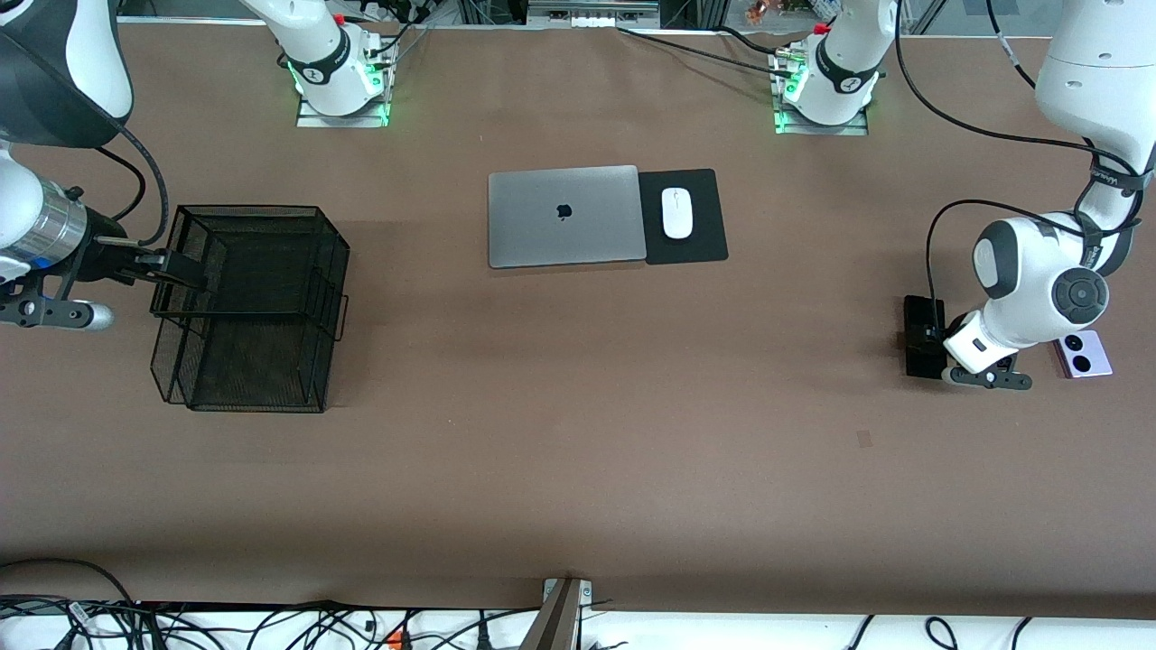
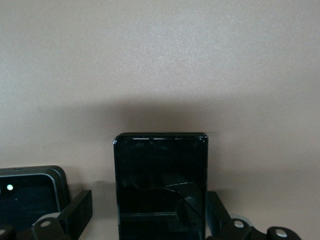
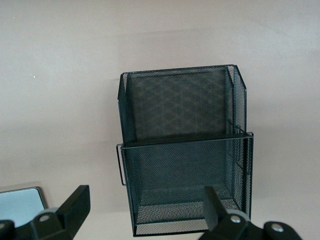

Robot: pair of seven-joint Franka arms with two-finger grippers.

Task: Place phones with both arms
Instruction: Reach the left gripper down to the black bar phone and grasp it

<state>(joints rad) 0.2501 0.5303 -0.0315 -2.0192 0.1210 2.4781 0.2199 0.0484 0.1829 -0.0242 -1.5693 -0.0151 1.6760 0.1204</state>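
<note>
A silver laptop (image 1: pixel 566 215) and a white mouse (image 1: pixel 676 213) on its black pad (image 1: pixel 684 218) lie at the frame's upper centre. At mid-right, my left gripper (image 1: pixel 935 348) hangs low with fingers (image 2: pixel 76 211) apart astride the long black phone (image 2: pixel 161 185), the lavender phone (image 1: pixel 1082 353) just beside my wrist. Only my left wrist view shows the dark flip phone (image 2: pixel 30 192). At mid-left my right gripper (image 1: pixel 172 268) hovers spread over the black mesh basket (image 1: pixel 248 307).
</note>
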